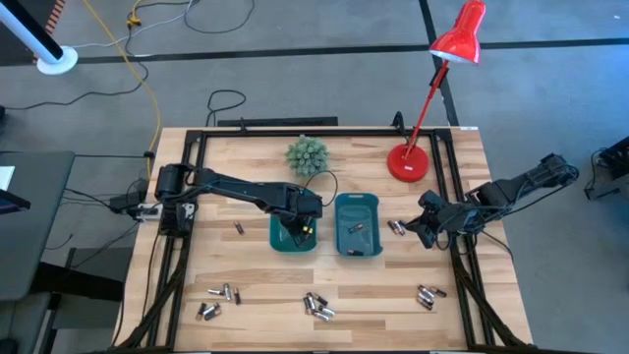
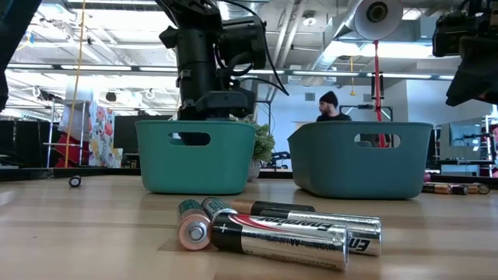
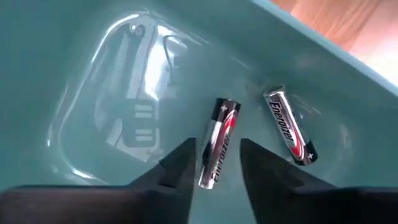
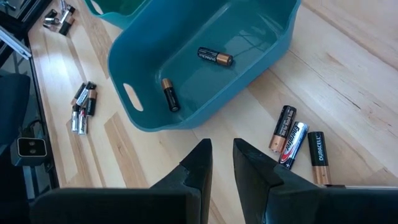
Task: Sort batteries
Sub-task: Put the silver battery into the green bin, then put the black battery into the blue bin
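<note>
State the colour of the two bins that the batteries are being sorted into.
Both bins are teal; the low view shows it best, side by side.

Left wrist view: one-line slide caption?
Left pincer open inside a teal bin, one silver battery between its tips, a second battery lying beside it.

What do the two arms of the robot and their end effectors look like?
Both arms, the left arm and the right arm, are dark, slim and jointed. A black cable loops from the left arm's wrist. The left end effector and the right end effector each have two dark, matte fingers that narrow to blunt, angular tips. Small yellow markings are visible on the left end effector.
</note>
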